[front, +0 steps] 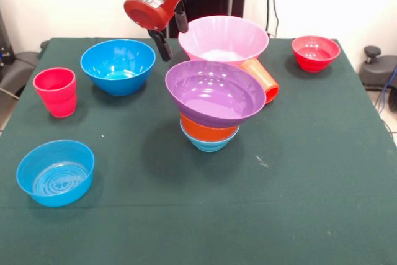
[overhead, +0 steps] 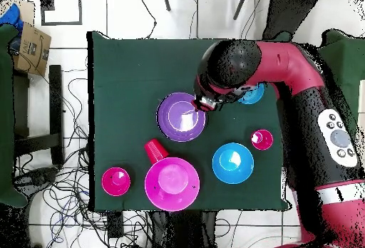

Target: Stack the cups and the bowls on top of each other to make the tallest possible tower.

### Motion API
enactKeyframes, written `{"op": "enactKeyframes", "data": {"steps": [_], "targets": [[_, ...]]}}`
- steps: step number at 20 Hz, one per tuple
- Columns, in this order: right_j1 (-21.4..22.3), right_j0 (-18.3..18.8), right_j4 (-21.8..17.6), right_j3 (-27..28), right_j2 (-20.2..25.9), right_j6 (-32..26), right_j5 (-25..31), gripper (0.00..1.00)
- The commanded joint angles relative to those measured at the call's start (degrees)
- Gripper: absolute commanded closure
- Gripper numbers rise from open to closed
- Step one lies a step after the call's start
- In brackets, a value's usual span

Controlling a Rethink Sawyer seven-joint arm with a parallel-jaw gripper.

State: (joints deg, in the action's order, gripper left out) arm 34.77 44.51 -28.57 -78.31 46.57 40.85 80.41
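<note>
Three bowls are piled up in the middle of the green table (front: 322,172). A small light-blue bowl (front: 208,143) is at the bottom. A small orange bowl (front: 208,130) is set inside it. A wide purple bowl (front: 214,94) is placed on top, and it is tipped a little to one side. This pile is the tower (front: 211,113).

Just behind the tower, a large pink bowl (front: 223,38) is seen standing the right way up. An orange-red cup (front: 263,79) is laid on its side, squeezed between the pink bowl and the purple bowl. A small red bowl (front: 316,52) is set alone near the far right corner in the front view.

On the left side of the front view, a deep blue bowl (front: 118,65) is found. A pinkish-red cup (front: 55,91) is stood upright next to it, close but not touching. A small blue bowl (front: 56,172) is placed alone, nearer the front edge.

The gripper (front: 172,34) is held in the air, above the table, between the deep blue bowl and the pink bowl. Its two dark fingers (front: 163,44) are spread apart, and nothing is held between them. From above, the red arm (overhead: 299,67) is seen bent over the table, with its end beside the purple bowl.
</note>
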Motion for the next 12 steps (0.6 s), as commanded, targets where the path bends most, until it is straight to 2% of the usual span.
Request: {"op": "enactKeyframes", "data": {"steps": [1, 7, 10, 12], "targets": [[-2.82, -2.95, -4.92, -3.60, -5.89, 7.22, -8.84, 0.00], [-4.60, -4.81, -9.94, -2.00, -9.71, 10.76, -16.95, 0.00], [-4.13, -5.26, -13.02, -1.26, -12.53, 12.68, -22.29, 0.00], [-3.47, -5.58, -14.18, -1.05, -14.45, 12.40, -22.87, 0.00]]}}
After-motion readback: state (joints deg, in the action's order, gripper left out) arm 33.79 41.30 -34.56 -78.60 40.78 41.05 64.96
